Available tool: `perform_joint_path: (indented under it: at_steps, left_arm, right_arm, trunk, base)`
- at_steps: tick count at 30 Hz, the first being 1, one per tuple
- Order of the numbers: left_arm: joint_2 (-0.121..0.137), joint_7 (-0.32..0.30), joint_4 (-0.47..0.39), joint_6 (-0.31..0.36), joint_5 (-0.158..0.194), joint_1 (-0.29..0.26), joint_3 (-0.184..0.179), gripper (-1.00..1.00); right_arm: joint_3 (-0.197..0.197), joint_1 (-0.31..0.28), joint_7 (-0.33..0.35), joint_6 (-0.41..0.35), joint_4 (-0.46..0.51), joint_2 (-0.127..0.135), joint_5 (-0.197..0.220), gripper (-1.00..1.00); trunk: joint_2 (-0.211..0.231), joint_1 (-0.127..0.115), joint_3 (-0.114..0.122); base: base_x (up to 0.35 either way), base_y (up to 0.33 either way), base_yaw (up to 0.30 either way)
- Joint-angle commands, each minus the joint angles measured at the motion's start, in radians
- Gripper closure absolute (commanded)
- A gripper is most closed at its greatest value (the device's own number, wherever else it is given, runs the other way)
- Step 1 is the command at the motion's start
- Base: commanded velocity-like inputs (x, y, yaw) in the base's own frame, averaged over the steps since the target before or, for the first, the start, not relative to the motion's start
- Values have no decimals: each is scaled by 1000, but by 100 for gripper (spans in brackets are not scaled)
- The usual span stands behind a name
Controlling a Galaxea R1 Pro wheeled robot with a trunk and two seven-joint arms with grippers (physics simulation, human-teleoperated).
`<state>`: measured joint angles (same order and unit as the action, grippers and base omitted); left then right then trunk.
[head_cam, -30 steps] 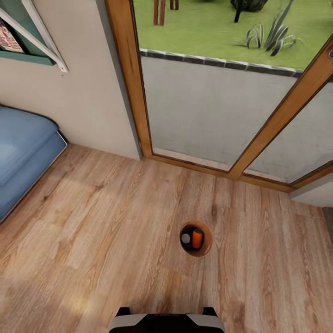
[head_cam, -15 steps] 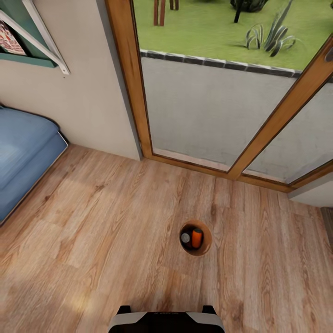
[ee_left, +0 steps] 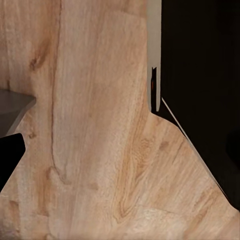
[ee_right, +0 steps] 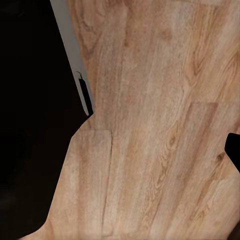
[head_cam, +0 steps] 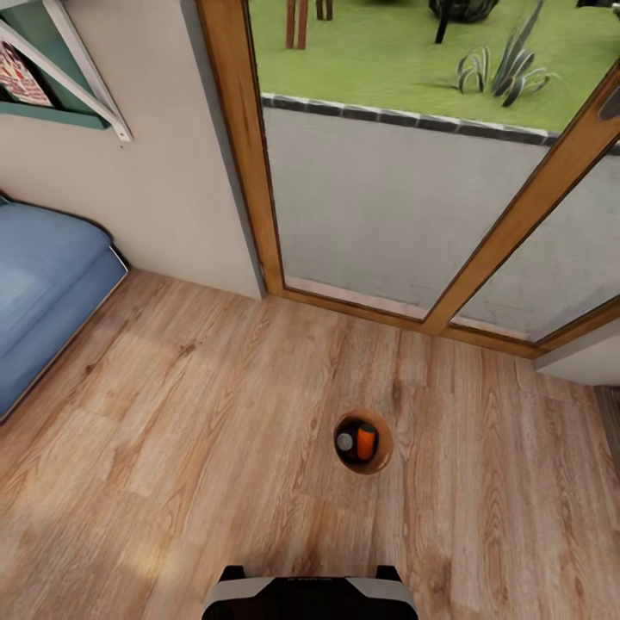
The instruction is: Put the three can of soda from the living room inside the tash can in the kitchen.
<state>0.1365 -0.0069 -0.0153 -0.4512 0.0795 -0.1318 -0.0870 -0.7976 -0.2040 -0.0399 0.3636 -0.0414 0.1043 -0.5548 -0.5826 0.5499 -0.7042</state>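
Trash can [head_cam: 364, 443] stands upright on the wood floor [head_cam: 172, 413], in front of the robot base [head_cam: 310, 596] and well apart from the glass door [head_cam: 387, 172]. Inside it lie an orange soda can [head_cam: 367, 442] and a dark soda can with silver top [head_cam: 345, 443], side by side and close together. A blue sofa [head_cam: 43, 293] is at the floor's left edge. From both wrist views, it is clear that both grippers are open.
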Motion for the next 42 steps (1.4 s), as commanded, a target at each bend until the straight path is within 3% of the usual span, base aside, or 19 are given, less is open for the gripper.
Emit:
perform_joint_path:
  at_steps: [1,16,35,42]
  left_arm:
    - [0,0,0,0,0,0,0,-100]
    - [0,-1,-1,0,-2,0,0,-100]
    - [0,-1,1,8,-6,0,-2,-100]
    - [-33,-1,8,12,-6,2,0,-100]
  right_arm:
    - [0,0,0,0,0,0,0,-100]
    - [0,0,0,0,0,0,0,-100]
    - [0,0,0,0,0,0,0,-100]
    - [0,0,0,0,0,0,0,-100]
  trunk:
    - [7,-4,3]
    - [112,-61,50]
    - [112,-61,50]
    - [112,-61,50]
  base:
    - [0,0,0]
    - [0,0,0]
    - [0,0,0]
    - [0,0,0]
